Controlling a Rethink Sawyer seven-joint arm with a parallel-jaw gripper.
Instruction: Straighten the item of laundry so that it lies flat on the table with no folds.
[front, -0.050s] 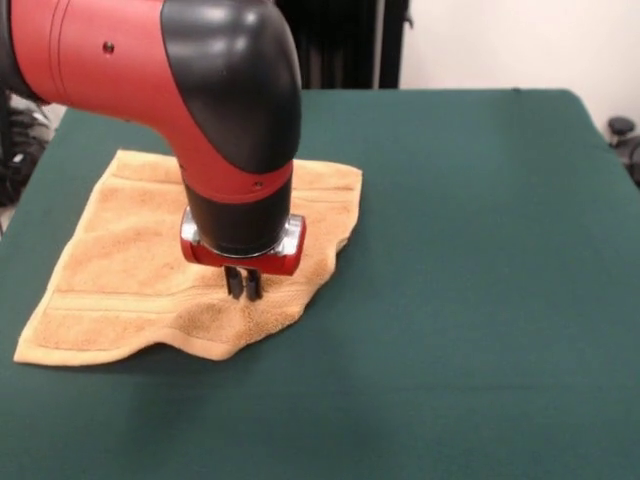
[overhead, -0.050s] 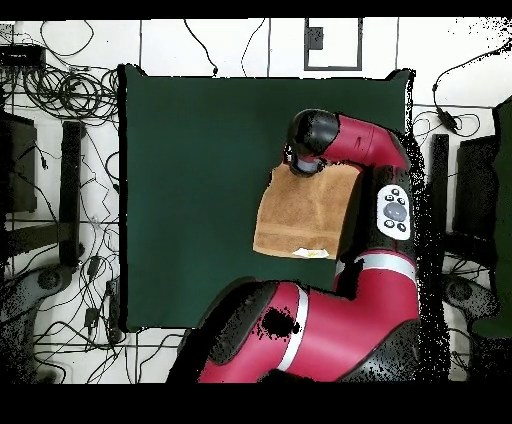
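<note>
Pale floor (overhead, -0.050s: 230, 45), seemingly cable-strewn (overhead, -0.050s: 70, 95)

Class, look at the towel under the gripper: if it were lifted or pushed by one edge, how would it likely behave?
The towel would probably droop rather than stay stiff: its near edge already runs wavy and puckered by the gripper. Pushed, it would likely bunch instead of sliding whole, since looped terry sits on the table cloth. It looks light and unbreakable.

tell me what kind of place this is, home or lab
Most likely a robotics lab, not a home. A red and black robot arm works over a table covered in green cloth, and loose cables sprawl across the white floor around it.
</note>
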